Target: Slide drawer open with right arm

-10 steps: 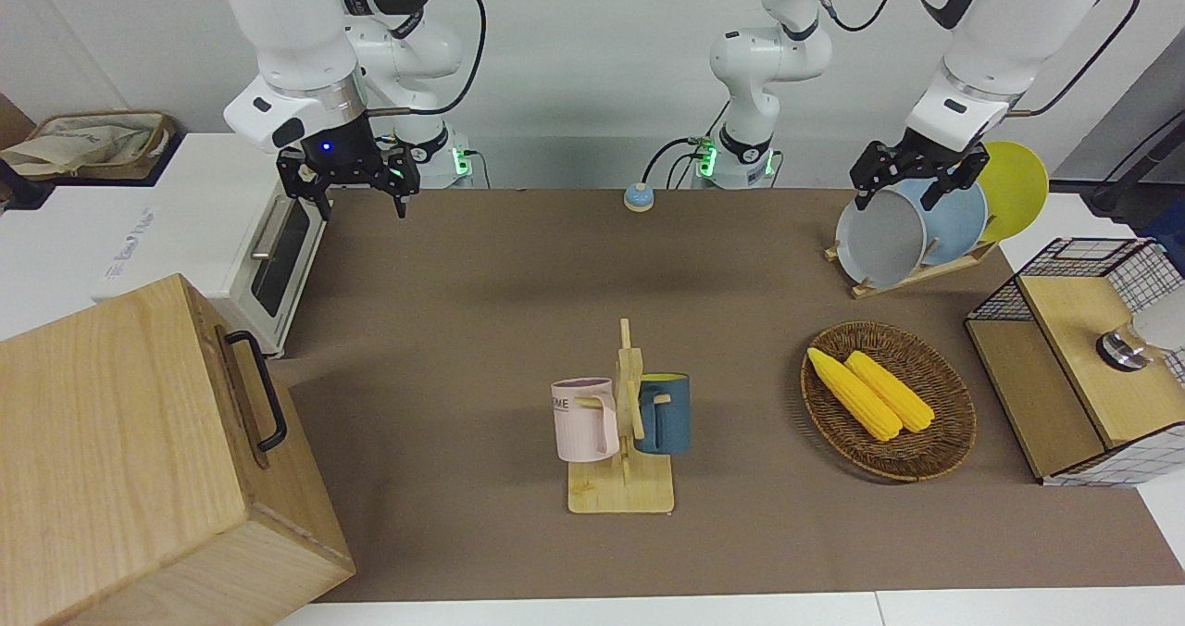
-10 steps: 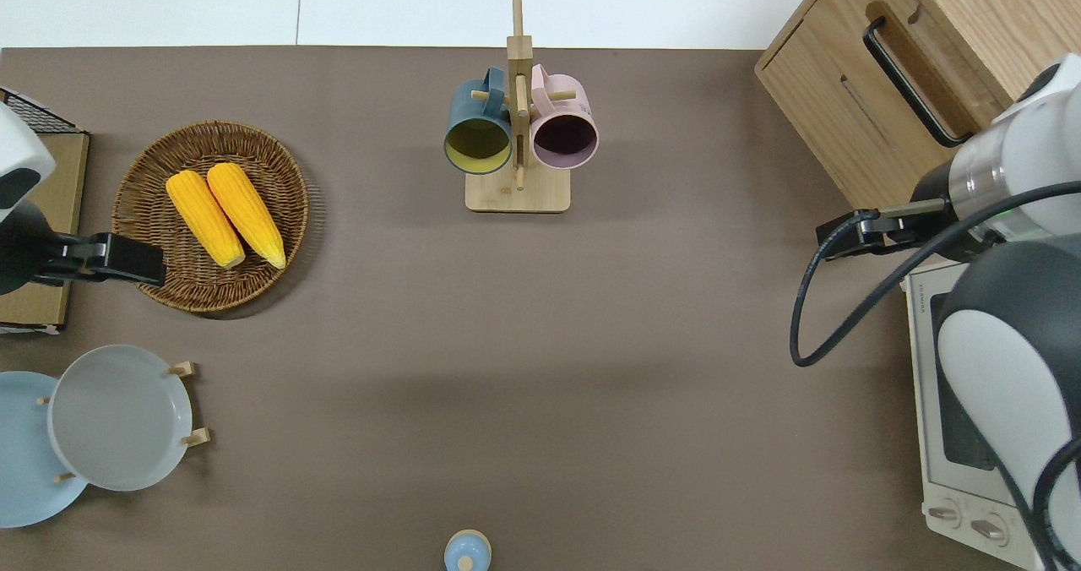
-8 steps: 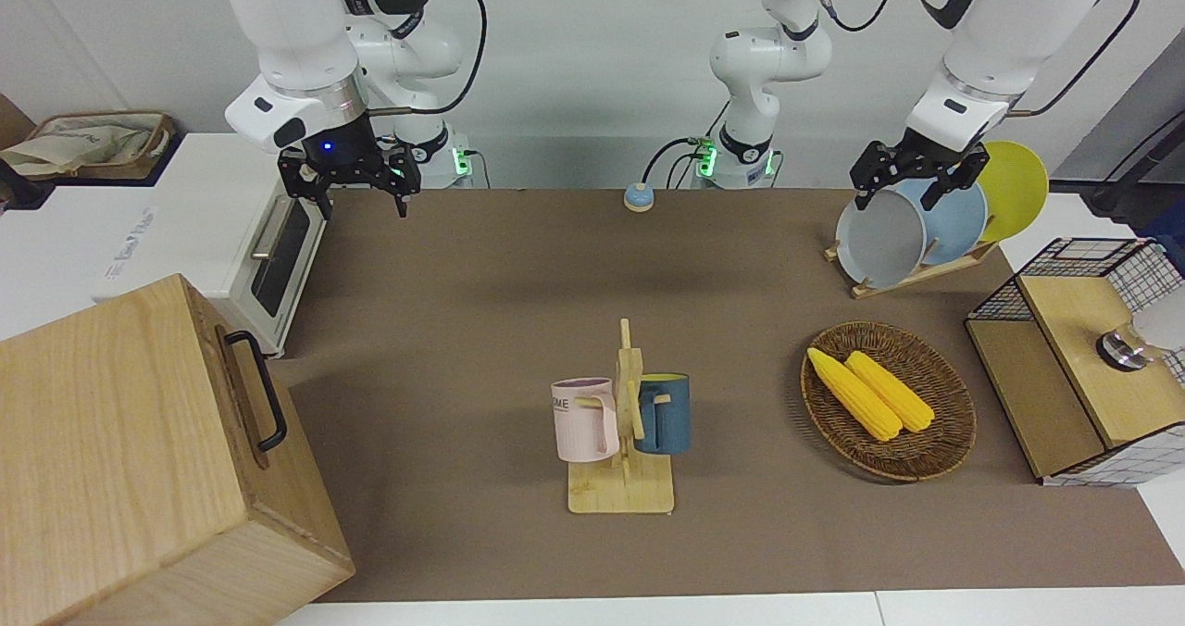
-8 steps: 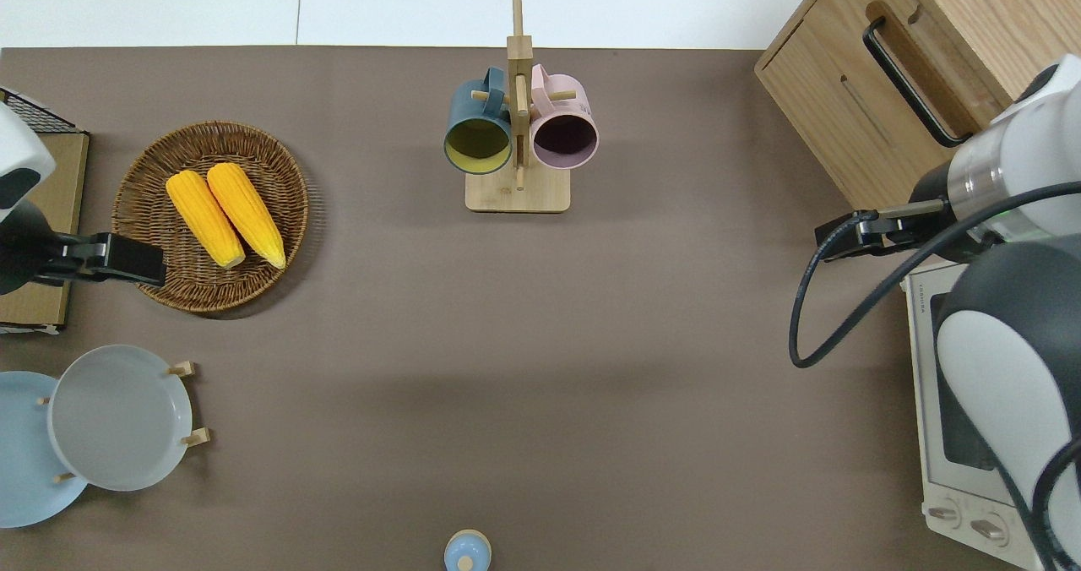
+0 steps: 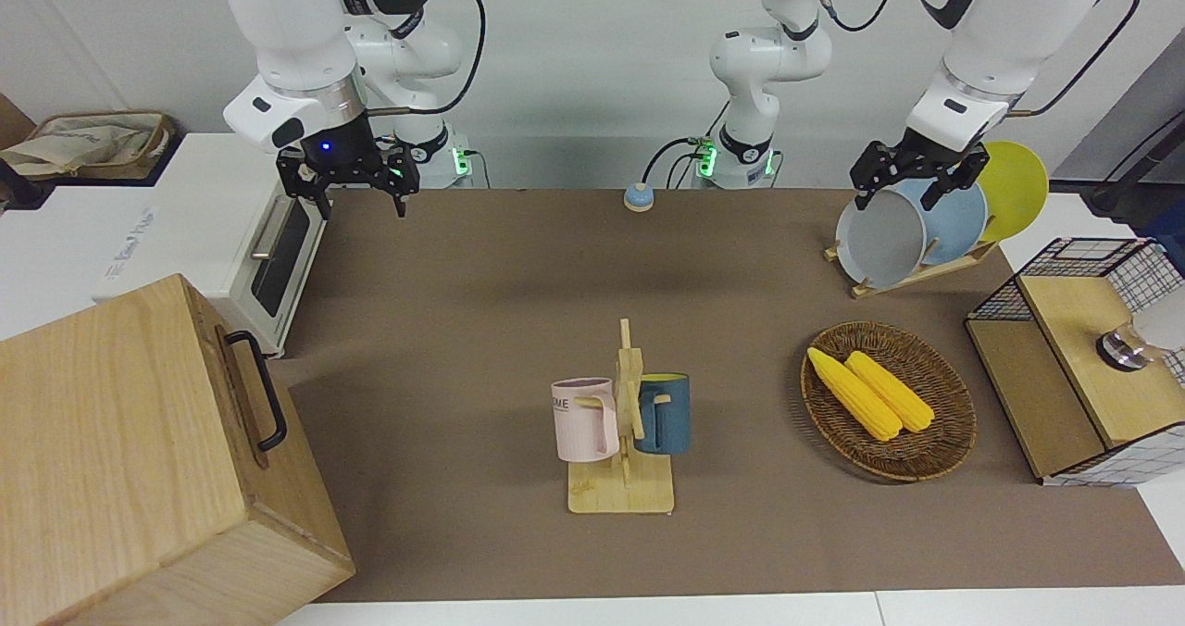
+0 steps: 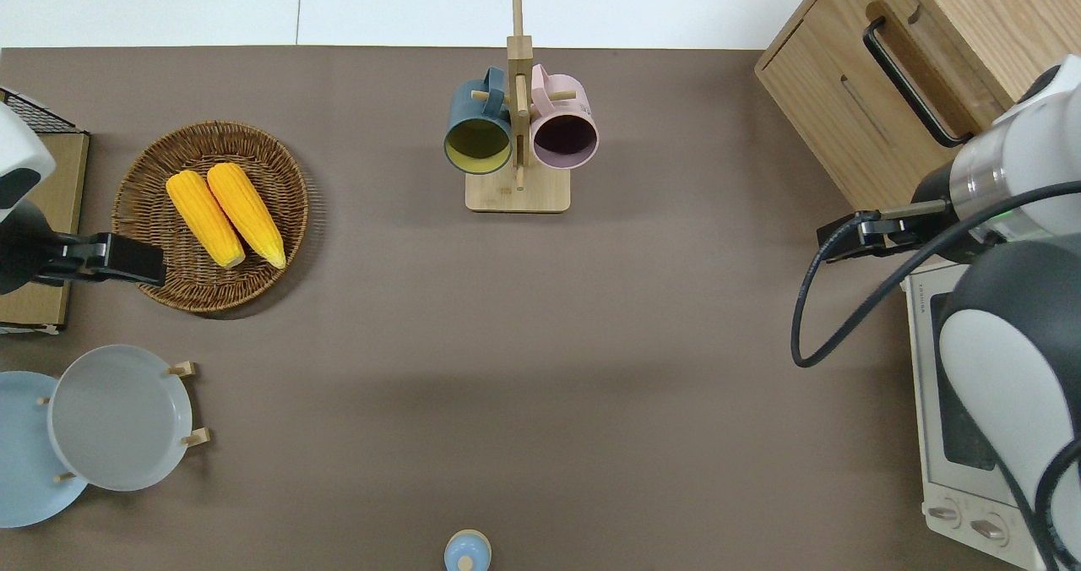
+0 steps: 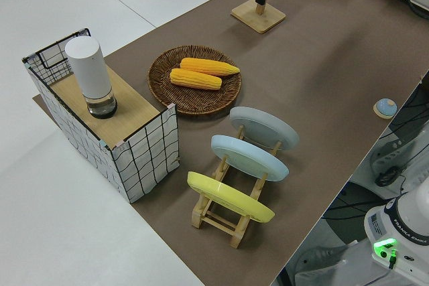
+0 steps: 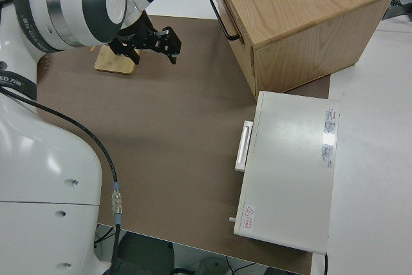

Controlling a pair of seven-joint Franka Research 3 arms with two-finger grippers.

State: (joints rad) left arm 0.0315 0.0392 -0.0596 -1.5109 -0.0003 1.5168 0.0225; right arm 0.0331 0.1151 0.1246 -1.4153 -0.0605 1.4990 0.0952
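The drawer (image 5: pixel 243 394) is the upper front of a big pale wooden cabinet (image 5: pixel 111 441) at the right arm's end of the table, farther from the robots than the toaster oven. It sits shut, its black loop handle (image 5: pixel 262 390) free. The handle also shows in the overhead view (image 6: pixel 910 81) and the right side view (image 8: pixel 223 14). My right gripper (image 5: pixel 363 202), with a blue-lit wrist, hangs open and empty over the brown mat beside the toaster oven, short of the cabinet (image 6: pixel 857 235) (image 8: pixel 154 49). My left arm is parked, its gripper (image 5: pixel 896 198) open.
A white toaster oven (image 5: pixel 213 237) stands beside the cabinet, nearer to the robots. A mug rack (image 5: pixel 625 441) with two mugs is mid-table. A wicker basket (image 5: pixel 944 422) holds corn. A plate rack (image 5: pixel 916 228) and a wire-mesh cabinet (image 5: pixel 1074 367) stand at the left arm's end.
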